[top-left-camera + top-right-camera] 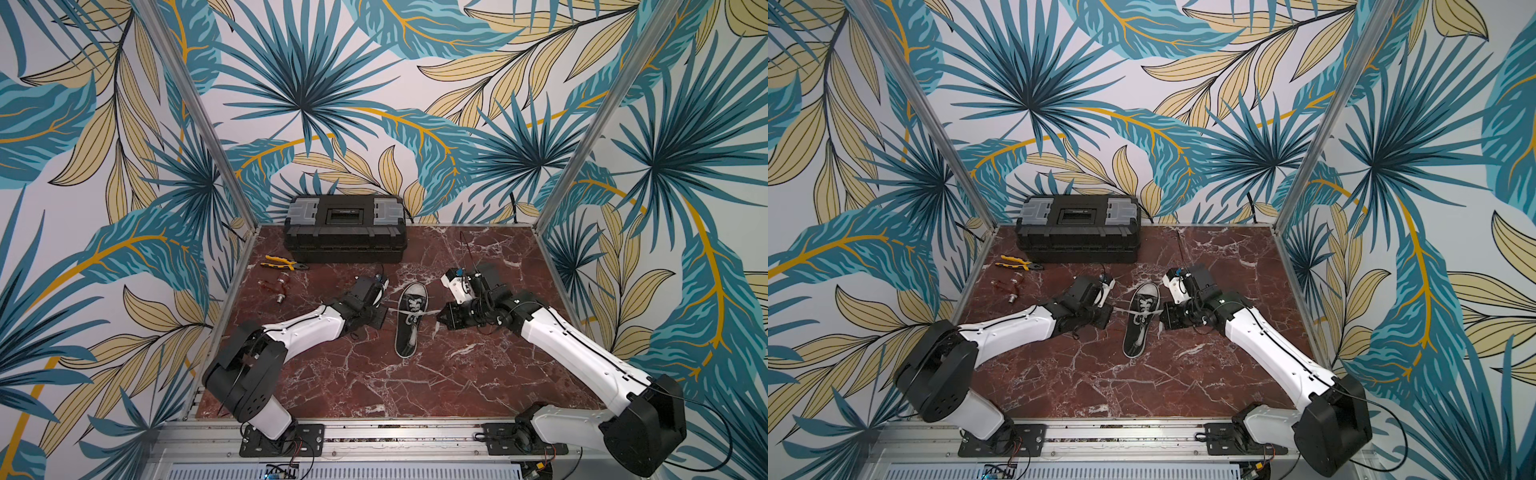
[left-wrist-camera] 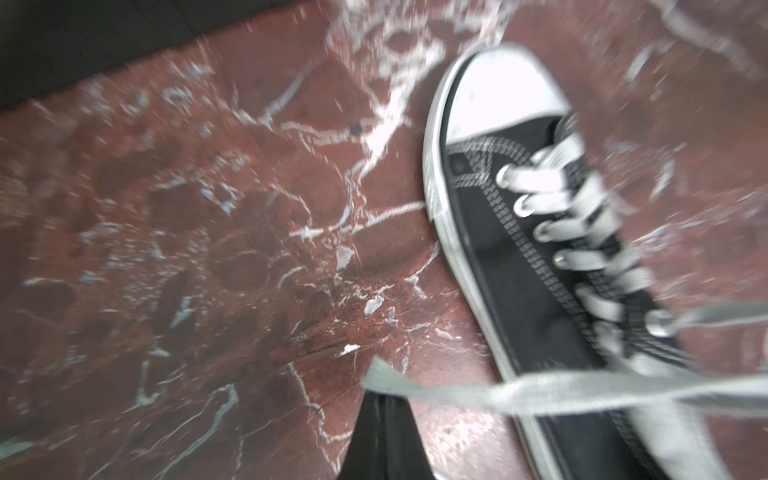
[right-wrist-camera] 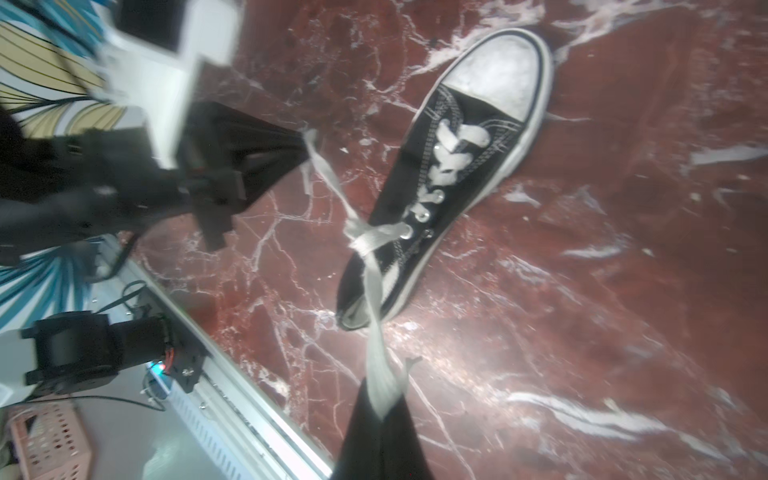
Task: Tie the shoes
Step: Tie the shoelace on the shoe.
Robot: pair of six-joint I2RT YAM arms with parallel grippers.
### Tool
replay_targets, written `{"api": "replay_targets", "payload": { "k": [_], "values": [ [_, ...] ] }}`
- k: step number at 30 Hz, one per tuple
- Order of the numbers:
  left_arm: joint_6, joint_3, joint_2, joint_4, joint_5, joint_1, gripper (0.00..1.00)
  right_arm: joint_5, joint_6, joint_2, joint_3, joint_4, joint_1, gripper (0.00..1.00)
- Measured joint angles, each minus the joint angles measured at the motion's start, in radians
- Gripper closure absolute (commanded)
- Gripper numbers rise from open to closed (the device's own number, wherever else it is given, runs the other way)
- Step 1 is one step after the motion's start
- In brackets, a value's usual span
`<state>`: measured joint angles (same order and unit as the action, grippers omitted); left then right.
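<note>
- Wallpaper (image 1: 307, 104) with big teal and yellow palm leaves closes the cell on three sides, with slanting aluminium posts (image 1: 199, 116) at the far corners.
- My work surface is a red-brown marble-patterned table (image 1: 415, 382) with white veins. Both my arms are bolted to a metal rail (image 1: 374, 436) along its near edge.
- A closed black toolbox (image 1: 345, 228) with grey latches stands at the far edge, against the wall.
- The sneaker (image 1: 409, 320), black canvas with a white toe cap, lies upright near the middle of the table between my two arms, toe pointing towards the toolbox.
- My left gripper (image 2: 380, 392) sits just beside the sneaker, jaws pinched together on the left lace end (image 2: 498, 390), which runs taut from my fingertips to the top eyelets.
- My right gripper (image 3: 384, 395) is on the opposite side, clamped the same way on the right lace end (image 3: 374, 332).
- The two white ends cross over the top eyelets.
- Yellow-handled pliers (image 1: 284, 263) lie near the toolbox's left corner.
- A few small metal and amber parts (image 1: 278, 286) lie just nearer me than the pliers, well apart from the sneaker.
</note>
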<state>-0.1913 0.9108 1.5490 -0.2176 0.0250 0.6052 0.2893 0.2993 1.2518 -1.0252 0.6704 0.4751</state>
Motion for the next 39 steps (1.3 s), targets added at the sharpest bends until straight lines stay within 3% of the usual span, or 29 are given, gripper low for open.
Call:
{"api": "replay_targets", "payload": {
  "k": [6,13,21,29,34,39],
  "values": [
    [-0.044,-0.021,-0.077,-0.023,0.043,-0.096,1.0,-0.137,0.008,-0.026,0.075,0.023,-0.031,1.0],
    [-0.098,-0.038,-0.022,-0.055,0.092,-0.245,1.0,-0.224,0.038,0.007,0.169,0.008,-0.07,1.0],
    [-0.116,-0.022,0.09,-0.088,0.117,-0.277,1.0,-0.237,0.053,0.083,0.217,-0.057,-0.111,1.0],
    [-0.12,0.013,0.113,-0.097,0.102,-0.28,1.0,-0.228,0.057,0.133,0.227,-0.104,-0.143,1.0],
    [-0.113,0.013,0.069,-0.099,-0.012,-0.266,1.0,-0.188,0.056,0.136,0.227,-0.131,-0.145,0.65],
    [-0.108,0.034,-0.076,-0.117,-0.13,-0.209,1.0,-0.154,0.011,0.054,0.227,-0.169,-0.136,0.5]
  ]
}}
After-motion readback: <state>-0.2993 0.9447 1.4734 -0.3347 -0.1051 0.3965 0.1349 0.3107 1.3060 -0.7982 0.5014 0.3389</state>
